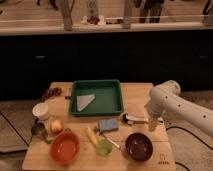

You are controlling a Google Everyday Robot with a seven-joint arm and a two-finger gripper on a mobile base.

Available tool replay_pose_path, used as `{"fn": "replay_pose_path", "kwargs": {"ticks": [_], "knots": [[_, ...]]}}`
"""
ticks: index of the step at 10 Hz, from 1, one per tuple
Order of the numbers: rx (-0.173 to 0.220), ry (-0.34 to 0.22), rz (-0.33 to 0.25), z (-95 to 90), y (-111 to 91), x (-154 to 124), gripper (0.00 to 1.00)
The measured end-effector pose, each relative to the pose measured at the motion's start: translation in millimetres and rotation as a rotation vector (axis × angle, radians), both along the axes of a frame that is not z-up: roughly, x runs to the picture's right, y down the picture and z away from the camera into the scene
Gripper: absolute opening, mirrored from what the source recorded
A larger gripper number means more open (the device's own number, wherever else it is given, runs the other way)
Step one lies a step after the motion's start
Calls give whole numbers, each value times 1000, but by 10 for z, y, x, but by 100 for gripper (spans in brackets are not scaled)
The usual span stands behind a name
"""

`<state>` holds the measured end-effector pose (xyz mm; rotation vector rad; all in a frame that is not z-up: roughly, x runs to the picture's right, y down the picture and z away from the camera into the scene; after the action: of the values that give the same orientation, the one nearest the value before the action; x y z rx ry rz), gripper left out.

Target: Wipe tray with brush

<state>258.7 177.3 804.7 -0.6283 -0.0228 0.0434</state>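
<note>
The dark green tray (114, 102) lies at the back middle of the wooden table, with a grey triangular piece (85, 101) lying inside it. The brush (133, 119) lies on the table just right of the tray's front right corner, with its dark head to the left and its white handle pointing right. My gripper (152, 125) hangs from the white arm (165, 97) that comes in from the right. It is low over the table at the handle end of the brush. I cannot tell whether it touches the brush.
A blue sponge (108, 124) lies left of the brush. In front are a yellow-handled utensil (92, 135), a small green cup (104, 147), an orange bowl (65, 147) and a dark bowl (138, 146). At the left are a white cup (41, 111), a fruit (56, 126) and a metal cup (37, 129).
</note>
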Motion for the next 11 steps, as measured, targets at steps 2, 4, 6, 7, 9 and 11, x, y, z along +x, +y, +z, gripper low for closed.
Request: {"fn": "replay_pose_path", "kwargs": {"ticks": [2,4,6,7,9,11], "knots": [[-2,3,26,82,32,13,80],[-4,7,50,158,59,21,80],[-8,10,73,222,91,11,80],[-9,13,84,245,108,19,80],[-15,17,103,301,145,19,80],[-19,23,122,352,182,28,80]]}}
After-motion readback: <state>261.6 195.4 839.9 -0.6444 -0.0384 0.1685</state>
